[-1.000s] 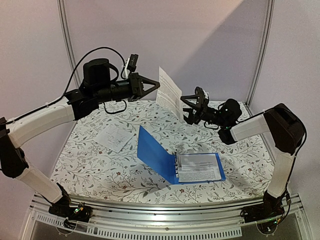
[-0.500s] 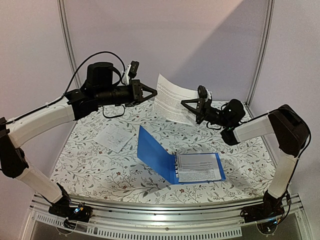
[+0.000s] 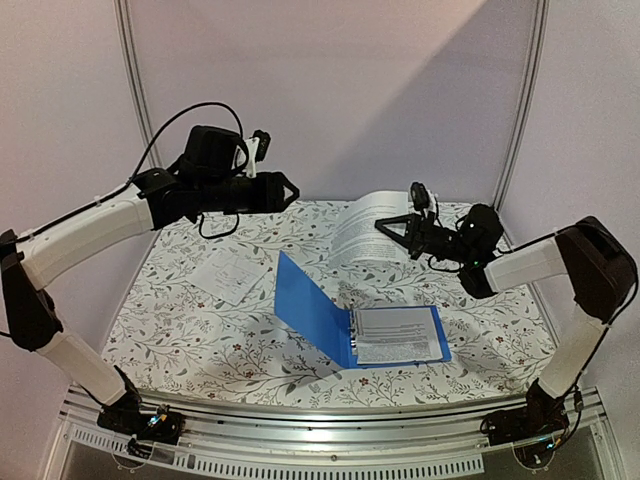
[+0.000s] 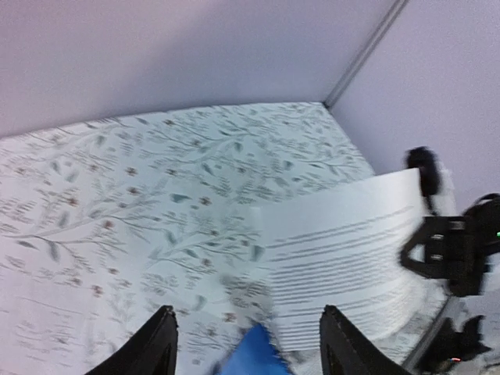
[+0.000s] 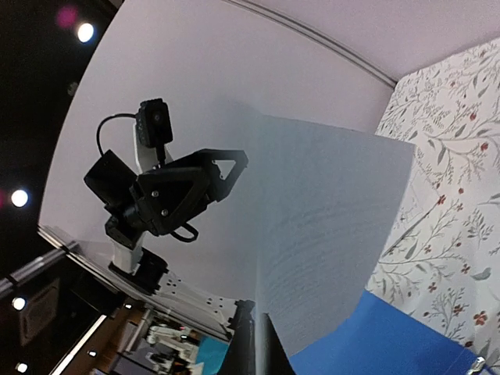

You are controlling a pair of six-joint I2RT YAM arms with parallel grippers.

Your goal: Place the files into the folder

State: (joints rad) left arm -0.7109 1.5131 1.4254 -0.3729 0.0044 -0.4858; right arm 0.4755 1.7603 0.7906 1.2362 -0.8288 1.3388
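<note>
Flowery tablecloth (image 3: 200, 330), right gripper (image 3: 392, 226) pinching a thin white printed paper sheet (image 3: 360, 232) up high, bright blue open ring folder (image 3: 315, 305) below it, left gripper (image 4: 246, 348) wide and empty, apart from the sheet.

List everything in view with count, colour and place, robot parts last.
folder: one, bright blue, open mid-table, left cover raised.
files in folder: stack, count unclear, white, on its flat right half.
held file: one, white, in the air behind the folder.
loose file: one, white, flat on the table left of the folder.
table: one, white floral cloth.
left hand: one, black, open, raised far left.
right hand: one, black, shut on the held file.
</note>
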